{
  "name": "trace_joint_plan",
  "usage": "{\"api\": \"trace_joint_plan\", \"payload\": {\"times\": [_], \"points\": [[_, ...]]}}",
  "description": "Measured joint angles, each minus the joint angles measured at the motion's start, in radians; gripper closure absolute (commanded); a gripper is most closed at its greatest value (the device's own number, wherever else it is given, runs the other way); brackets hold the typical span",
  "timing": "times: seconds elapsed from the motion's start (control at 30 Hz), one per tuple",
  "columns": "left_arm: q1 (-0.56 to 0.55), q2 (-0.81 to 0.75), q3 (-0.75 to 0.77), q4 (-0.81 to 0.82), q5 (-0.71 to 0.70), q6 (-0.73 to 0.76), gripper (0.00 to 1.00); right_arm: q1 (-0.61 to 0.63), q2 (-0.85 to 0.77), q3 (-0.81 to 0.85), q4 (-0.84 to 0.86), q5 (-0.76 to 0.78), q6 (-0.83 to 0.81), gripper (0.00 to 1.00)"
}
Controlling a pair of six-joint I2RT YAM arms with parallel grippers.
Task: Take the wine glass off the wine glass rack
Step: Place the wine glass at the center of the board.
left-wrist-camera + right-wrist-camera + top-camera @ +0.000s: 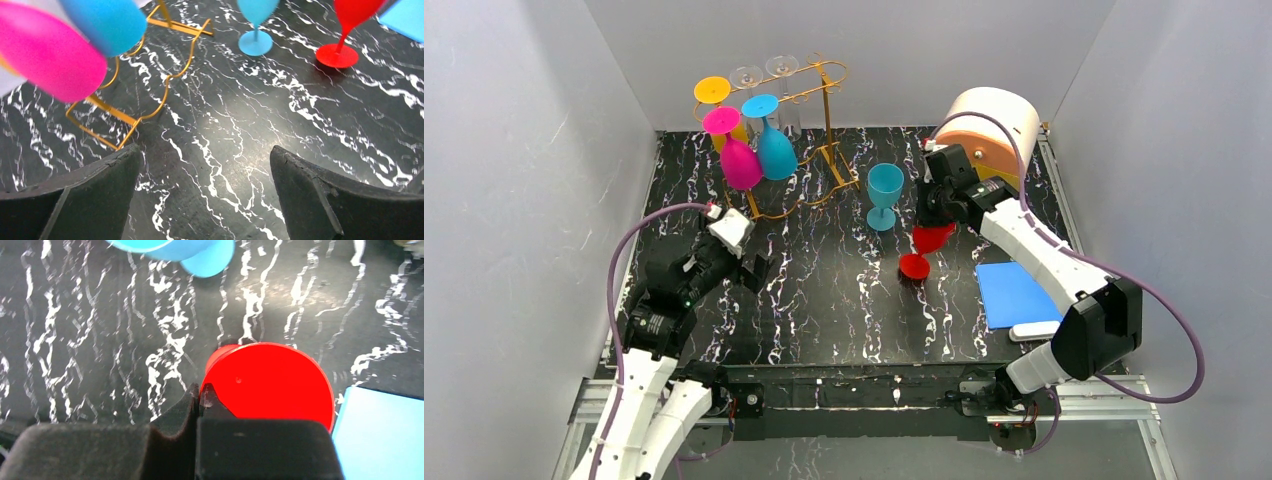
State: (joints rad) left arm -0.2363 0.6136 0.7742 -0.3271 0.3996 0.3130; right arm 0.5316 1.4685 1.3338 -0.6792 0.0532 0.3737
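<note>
Tabletop [824, 300] of black marble veined white, boxed by pale walls [524, 150]. Left gripper [204, 155] hangs spread above it. One blue mat [1012, 293] lies right. Right gripper [201, 391] pinches the rim of one red wine glass [270, 380], tilted, foot above the marble. One teal glass [885, 185] stands upright beyond. Wine glass rack [829, 110], far left, carries five glasses [740, 163]

White arm links [1024, 235], black joints [1104, 325] and jaws, looping purple cables [612, 285].

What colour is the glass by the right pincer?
Red: the glass shows best in right wrist view.
</note>
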Motion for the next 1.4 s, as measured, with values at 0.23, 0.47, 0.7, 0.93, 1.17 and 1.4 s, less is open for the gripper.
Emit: {"api": "trace_joint_plan", "payload": {"times": [0.23,0.47,0.7,0.93,1.17,1.4], "points": [[0.0,-0.064,-0.053,0.095,-0.275,-0.306,0.02,-0.001,0.028,0.009,0.094,0.188,0.004,0.99],[0.002,-0.031,-0.015,0.05,-0.559,-0.612,0.02,-0.002,0.124,0.055,0.169,0.246,-0.042,0.99],[0.002,0.074,0.125,-0.079,-0.646,-0.726,0.02,-0.002,0.183,0.055,0.244,0.247,-0.072,0.99],[0.002,-0.038,0.127,-0.108,-0.713,-0.727,0.02,-0.005,0.257,0.111,0.264,0.23,-0.089,0.99],[0.002,-0.03,0.183,-0.122,-0.759,-0.713,0.02,-0.008,0.262,0.13,0.239,0.187,-0.137,0.79],[0.002,0.023,0.19,-0.136,-0.76,-0.693,0.02,-0.008,0.28,0.167,0.19,0.187,-0.176,0.73]]}}
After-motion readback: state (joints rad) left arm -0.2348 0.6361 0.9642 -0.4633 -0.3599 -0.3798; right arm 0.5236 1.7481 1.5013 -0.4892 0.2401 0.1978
